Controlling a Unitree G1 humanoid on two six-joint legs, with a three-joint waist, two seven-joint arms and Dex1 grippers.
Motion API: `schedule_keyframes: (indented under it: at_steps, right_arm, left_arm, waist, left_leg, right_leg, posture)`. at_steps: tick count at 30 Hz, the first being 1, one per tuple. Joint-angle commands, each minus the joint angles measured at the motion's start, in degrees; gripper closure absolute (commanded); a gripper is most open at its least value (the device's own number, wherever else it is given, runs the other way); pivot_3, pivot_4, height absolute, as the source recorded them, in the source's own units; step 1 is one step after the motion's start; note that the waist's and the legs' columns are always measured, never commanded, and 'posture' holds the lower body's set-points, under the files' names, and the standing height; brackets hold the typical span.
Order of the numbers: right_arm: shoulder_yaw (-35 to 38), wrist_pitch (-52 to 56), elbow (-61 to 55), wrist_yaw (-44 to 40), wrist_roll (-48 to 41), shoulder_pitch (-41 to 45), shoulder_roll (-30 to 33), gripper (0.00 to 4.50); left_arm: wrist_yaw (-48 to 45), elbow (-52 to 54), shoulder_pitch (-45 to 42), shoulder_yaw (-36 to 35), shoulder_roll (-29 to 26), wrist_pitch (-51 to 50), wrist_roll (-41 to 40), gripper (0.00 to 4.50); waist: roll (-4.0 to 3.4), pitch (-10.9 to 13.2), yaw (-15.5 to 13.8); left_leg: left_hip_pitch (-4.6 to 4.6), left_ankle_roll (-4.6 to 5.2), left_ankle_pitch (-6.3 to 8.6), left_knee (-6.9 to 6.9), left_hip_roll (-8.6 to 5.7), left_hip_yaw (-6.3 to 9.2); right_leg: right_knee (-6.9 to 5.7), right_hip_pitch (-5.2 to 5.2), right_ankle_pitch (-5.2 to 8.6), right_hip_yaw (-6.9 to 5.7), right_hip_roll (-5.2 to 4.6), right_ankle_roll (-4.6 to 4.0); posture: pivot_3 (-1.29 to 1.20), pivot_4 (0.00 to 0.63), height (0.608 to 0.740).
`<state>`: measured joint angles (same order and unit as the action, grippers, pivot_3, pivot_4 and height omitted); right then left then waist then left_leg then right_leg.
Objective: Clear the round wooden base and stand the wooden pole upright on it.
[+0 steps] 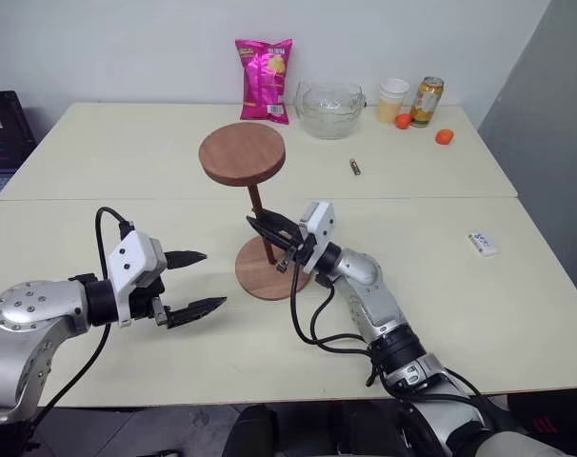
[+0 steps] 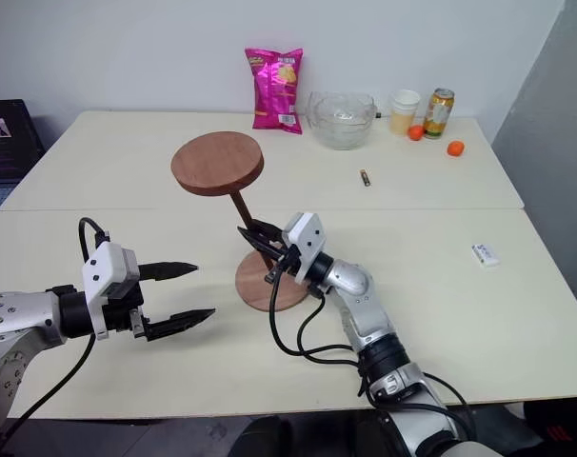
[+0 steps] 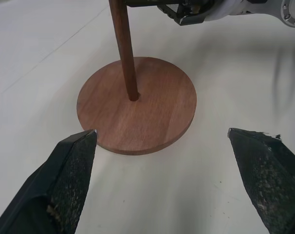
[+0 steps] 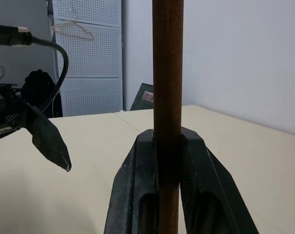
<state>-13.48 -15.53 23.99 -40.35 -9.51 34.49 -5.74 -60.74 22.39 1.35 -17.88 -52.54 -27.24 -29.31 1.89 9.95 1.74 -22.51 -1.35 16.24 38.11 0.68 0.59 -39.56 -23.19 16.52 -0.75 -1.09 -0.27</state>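
Centrally on the cream counter (image 1: 441,286) lies the round wooden base (image 1: 260,274), a flat, smooth reddish-brown disc. The wooden pole (image 1: 262,214), a thin dark rod, stands with its long axis near vertical, lower end in the base's centre hole, its fixed disc uppermost. The right gripper (image 1: 266,228) pinches the rod; the right wrist view shows black fingers (image 4: 138,195) clamping it. The left gripper (image 1: 198,281) is spread, just beside the base.
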Motion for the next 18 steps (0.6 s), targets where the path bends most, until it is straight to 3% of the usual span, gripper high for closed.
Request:
schedule_keyframes:
  at_steps: [1,18]
  right_arm:
    - [0.33,0.26,-0.49,-0.29,0.03,-0.62,0.69,4.29]
    - [-2.04,5.75,-4.38,-0.59,0.97,-2.84,2.26,4.29]
  left_arm:
    - [-0.28,1.31,-0.58,-1.20,-0.84,0.37,-0.98,0.00]
    - [-0.91,0.92,-0.74,-0.77,-1.13,0.58,-0.63,0.00]
  waist:
    - [0.00,0.00,0.00]
    - [0.02,-0.02,-0.01]
  left_leg:
    - [0.00,0.00,0.00,0.00,0.00,0.00]
    - [0.02,0.00,0.00,0.00,0.00,0.00]
  right_leg:
    - [0.00,0.00,0.00,0.00,0.00,0.00]
    - [-0.01,0.01,0.00,0.01,0.00,0.00]
  posture:
    - [0.00,0.150,0.740]
    - [0.00,0.150,0.740]
